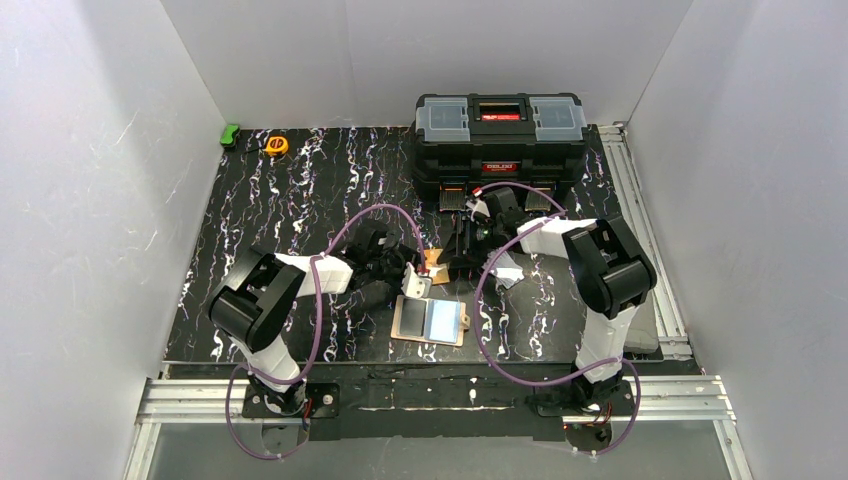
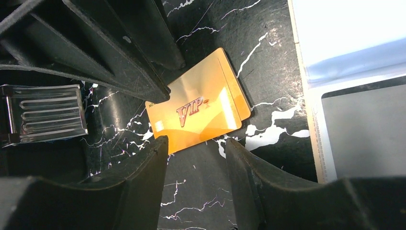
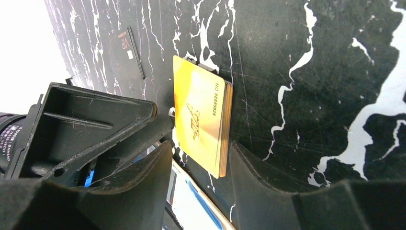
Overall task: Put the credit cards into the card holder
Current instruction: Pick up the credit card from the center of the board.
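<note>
An orange card (image 2: 201, 108) marked VIP lies flat on the black marbled table, just behind the open card holder (image 2: 349, 57). Its edge looks layered, like a thin stack (image 3: 203, 120). My left gripper (image 2: 196, 143) is open and empty, its tips at the card's near edge. My right gripper (image 3: 200, 146) is open, straddling the card's end; one finger (image 2: 160, 91) touches a corner. A black card (image 3: 125, 52) lies on the table beyond. From above, the card holder (image 1: 430, 320) sits near the front, with both grippers (image 1: 408, 272) (image 1: 462, 258) over the orange card (image 1: 435, 265).
A big black toolbox (image 1: 500, 140) stands at the back right, close behind the right arm. A yellow tape measure (image 1: 276, 145) and a green object (image 1: 230, 134) sit at the back left corner. A silver ribbed clasp (image 2: 45, 115) shows beside the right gripper.
</note>
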